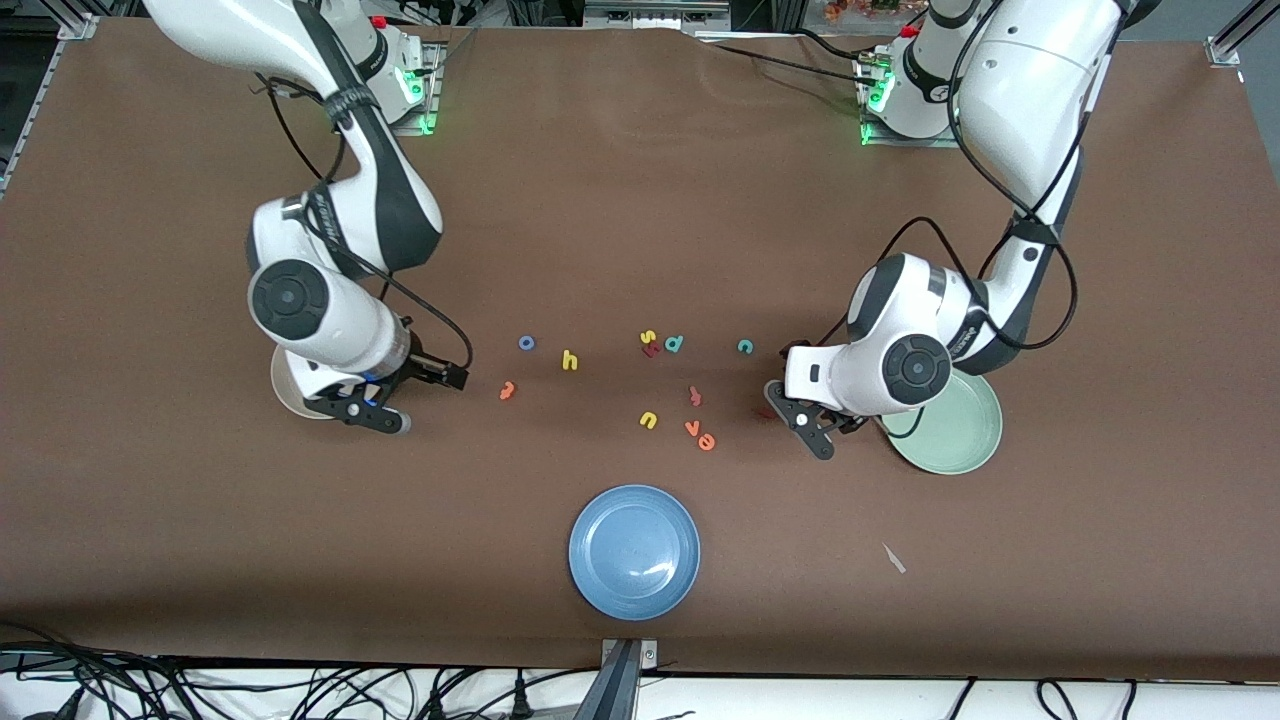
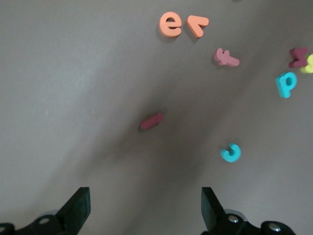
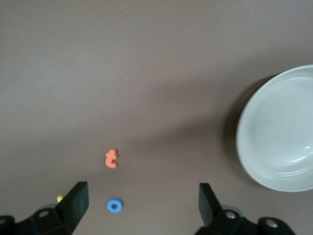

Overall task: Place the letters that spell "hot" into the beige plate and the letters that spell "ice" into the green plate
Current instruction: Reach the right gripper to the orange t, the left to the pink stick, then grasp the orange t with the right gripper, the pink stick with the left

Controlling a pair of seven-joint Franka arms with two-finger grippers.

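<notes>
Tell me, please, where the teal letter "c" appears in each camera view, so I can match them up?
Front view: the teal "c" lies on the table, beside the left arm.
Left wrist view: teal "c", ahead of the open left gripper.
Right wrist view: not in it.
Shared landmark: teal "d".

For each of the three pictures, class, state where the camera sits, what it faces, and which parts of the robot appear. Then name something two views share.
Front view: high across the table, facing both bases; both arms show, the left end effector beside the green plate, the right end effector by the beige plate.
Left wrist view: on the left wrist, looking down at the table; its open fingertips show.
Right wrist view: on the right wrist, looking down; its open fingertips show.
Shared: teal "c"; blue "o".
</notes>
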